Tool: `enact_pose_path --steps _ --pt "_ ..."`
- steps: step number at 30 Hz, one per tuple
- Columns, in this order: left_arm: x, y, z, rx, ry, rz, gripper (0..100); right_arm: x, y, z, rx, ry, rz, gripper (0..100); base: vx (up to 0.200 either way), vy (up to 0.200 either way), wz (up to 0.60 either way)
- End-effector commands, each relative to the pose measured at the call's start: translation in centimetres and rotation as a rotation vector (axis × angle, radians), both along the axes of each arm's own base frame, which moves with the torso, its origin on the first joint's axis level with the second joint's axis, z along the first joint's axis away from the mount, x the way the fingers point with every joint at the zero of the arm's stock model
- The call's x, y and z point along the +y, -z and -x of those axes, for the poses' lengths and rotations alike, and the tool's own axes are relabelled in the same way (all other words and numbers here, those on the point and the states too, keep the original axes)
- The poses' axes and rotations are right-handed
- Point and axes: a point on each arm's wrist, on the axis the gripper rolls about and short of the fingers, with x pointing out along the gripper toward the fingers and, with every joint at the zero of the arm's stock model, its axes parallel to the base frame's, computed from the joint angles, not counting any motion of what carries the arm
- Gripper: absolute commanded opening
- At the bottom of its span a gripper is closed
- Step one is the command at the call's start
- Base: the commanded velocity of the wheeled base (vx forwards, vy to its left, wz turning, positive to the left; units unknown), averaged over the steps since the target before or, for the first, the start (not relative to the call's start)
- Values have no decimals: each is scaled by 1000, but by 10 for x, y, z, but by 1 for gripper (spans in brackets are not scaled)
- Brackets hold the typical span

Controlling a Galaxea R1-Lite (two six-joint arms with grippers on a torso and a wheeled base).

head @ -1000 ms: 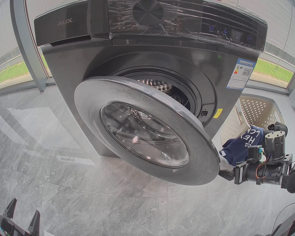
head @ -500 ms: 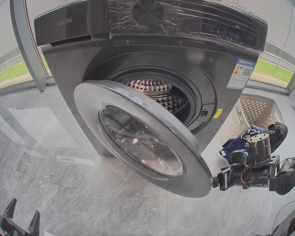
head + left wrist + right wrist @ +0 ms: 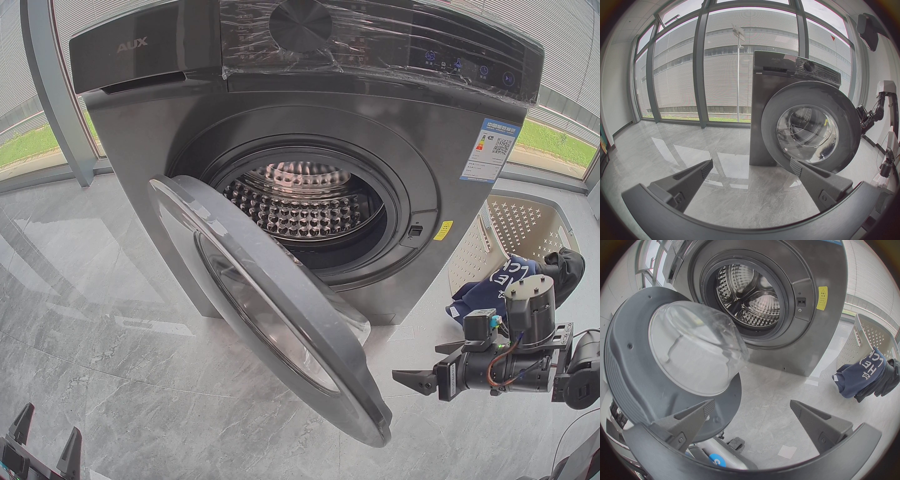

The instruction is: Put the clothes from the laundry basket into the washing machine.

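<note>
Beside the washing machine (image 3: 156, 131) and its open door (image 3: 284, 297), the right gripper (image 3: 431, 364) has its fingers apart and empty; the left gripper (image 3: 51, 422) has its fingers apart too.

The floor (image 3: 125, 300) consists of glossy grey stone-pattern tiles with thin joints, and its surface reflects the window light. Floor-to-ceiling glazing (image 3: 675, 72) closes the far side of the room. A grey window post (image 3: 53, 94) stands at the far left. Outside, a strip of grass (image 3: 25, 145) runs along the far left and a second strip (image 3: 556, 140) along the far right. A grey building (image 3: 722, 81) with horizontal cladding stands beyond the glass, with a lamp post (image 3: 737, 72) in front of it. A small pale square patch (image 3: 787, 451) lies flat on the floor. A dark fitting (image 3: 868, 28) is mounted high on a white wall.
</note>
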Motion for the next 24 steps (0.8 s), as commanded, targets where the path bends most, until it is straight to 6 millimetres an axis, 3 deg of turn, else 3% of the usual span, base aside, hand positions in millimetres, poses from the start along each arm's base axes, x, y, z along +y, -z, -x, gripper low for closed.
enact_pose_path --steps 1,10,16,19,24 --pt "0 5 0 1 0 1 100 9 3 -11 8 -3 3 100 0 0 0" --pt "0 5 0 1 0 1 100 39 4 15 29 -150 -10 100 0 0 0" --pt "0 5 0 1 0 1 100 41 -5 22 20 -156 -53 100 0 0 0" --pt "0 5 0 0 0 1 100 38 -6 19 16 -135 -58 100 0 0 0" --pt "0 5 0 1 0 1 100 27 -11 -13 -27 24 -44 100 0 0 0"
